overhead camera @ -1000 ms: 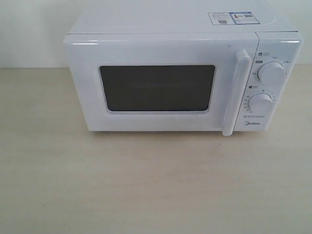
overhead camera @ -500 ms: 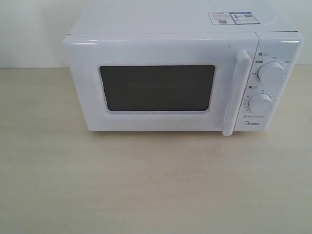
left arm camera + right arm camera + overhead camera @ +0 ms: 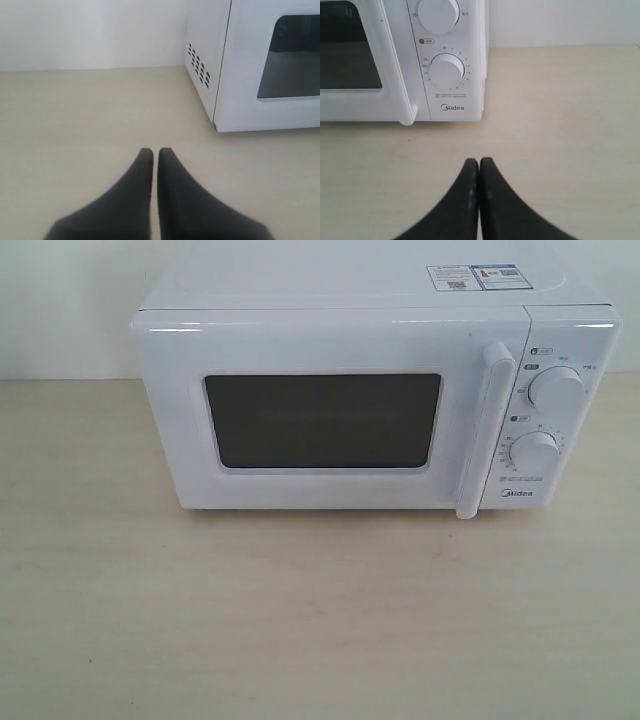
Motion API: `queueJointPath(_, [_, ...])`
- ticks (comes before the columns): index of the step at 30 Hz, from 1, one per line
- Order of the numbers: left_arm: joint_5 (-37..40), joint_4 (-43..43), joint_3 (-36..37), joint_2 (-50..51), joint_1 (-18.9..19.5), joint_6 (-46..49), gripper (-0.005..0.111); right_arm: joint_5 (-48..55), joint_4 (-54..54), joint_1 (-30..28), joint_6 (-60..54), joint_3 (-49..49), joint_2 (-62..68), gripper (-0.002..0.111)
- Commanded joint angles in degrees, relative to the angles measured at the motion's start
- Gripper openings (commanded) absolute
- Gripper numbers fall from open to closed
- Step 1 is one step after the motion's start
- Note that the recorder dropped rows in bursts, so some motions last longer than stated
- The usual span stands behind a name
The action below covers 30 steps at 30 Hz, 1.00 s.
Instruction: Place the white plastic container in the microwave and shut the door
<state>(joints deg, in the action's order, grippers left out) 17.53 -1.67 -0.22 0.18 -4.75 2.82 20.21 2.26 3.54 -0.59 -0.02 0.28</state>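
Exterior view: door shut, container nowhere in sight

Exterior view shows the microwave (image 3: 330,390) square on the table (image 3: 300,630), with the door (image 3: 330,345) flush against its body. The white plastic container appears in no view. The dark window (image 3: 322,421) shows nothing of the inside, so whether it sits behind the glass cannot be told. The left gripper (image 3: 155,152) hangs low over the table off the microwave's vented side, jaws drawn together on nothing. The right gripper (image 3: 479,162) is likewise closed and empty, in front of the dials (image 3: 445,70). Any coming move turns on the handle (image 3: 485,430). Its long axis runs vertically at the door's right edge, just beside the dials, so the right arm is clearly the nearer one. If the container is inside, the task looks complete; if not, that handle must be pulled first
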Motion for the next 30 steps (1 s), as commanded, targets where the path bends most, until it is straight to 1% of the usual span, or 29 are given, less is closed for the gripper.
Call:
queueJointPath(1, [0.02,-0.34,0.22,-0.18,0.11,0.27,0.004,-0.18,0.11,-0.14,0.12,0.02,-0.28,0.0])
queueJointPath(30, [0.02,-0.34,0.22,-0.18,0.11,0.27,0.004,-1.08,0.1,-0.14,0.12,0.02,-0.28,0.0])
